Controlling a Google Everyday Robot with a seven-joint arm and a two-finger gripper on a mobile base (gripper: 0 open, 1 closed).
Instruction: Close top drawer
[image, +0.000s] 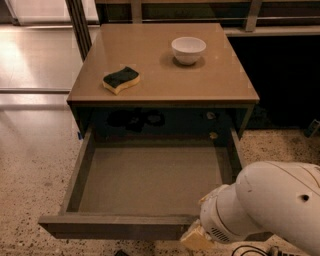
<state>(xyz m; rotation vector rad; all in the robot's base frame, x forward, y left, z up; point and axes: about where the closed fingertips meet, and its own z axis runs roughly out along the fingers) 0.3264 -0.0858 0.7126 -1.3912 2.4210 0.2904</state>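
Note:
The top drawer (150, 180) of the small cabinet stands pulled far out, with its grey flat bottom bare. Its dark front panel (115, 226) runs along the bottom of the camera view. My gripper (197, 239) is at the drawer front's right end, low at the picture's bottom edge, with a tan part of it showing. My bulky white arm (270, 210) hides the drawer's front right corner.
On the tan cabinet top (220, 85) lie a yellow-and-green sponge (121, 79) at the left and a white bowl (188, 50) at the back right. The floor (30, 165) is speckled to the left. A dark railing runs behind the cabinet.

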